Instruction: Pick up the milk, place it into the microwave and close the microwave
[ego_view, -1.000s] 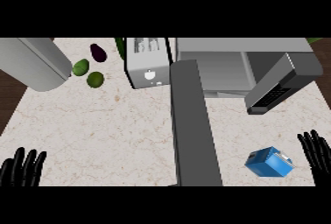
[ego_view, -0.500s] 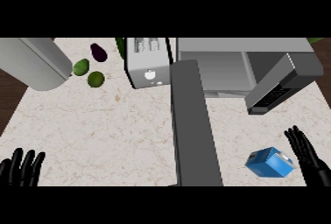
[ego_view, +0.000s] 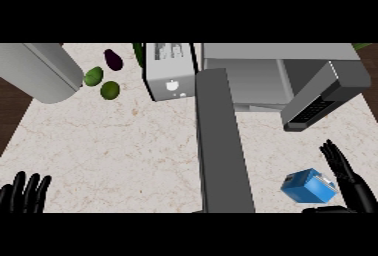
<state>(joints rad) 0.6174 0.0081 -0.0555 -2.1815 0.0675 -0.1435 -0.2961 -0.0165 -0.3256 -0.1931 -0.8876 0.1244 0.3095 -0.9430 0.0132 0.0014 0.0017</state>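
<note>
**Right hand closes in on the milk carton**

Right hand (ego_view: 345, 176) now stands just beside the milk (ego_view: 308, 185), on its right, fingers straight and pointing away from the robot, thumb tucked low near the carton's near corner. It is spread wide and has hold of nothing; whether the palm already touches the blue carton cannot be told. Over the last second the hand has slid leftward and forward from the right edge of the view, so the gap that lay between it and the carton is gone. The carton itself has not moved: it sits tilted on the counter (ego_view: 118, 150), near right, just beside the long grey bar (ego_view: 220, 145) that runs from near to far.

That shift means the approach is about finished and the grasp comes next: the fingers must curl round the carton before any lift. The microwave (ego_view: 273, 77) waits at the far right with its door (ego_view: 319, 97) swung open toward the carton, so the way in looks free, and closing the door remains for later.

Left hand (ego_view: 23, 194) rests open at the near left corner, fingers up, well apart from everything.
</note>
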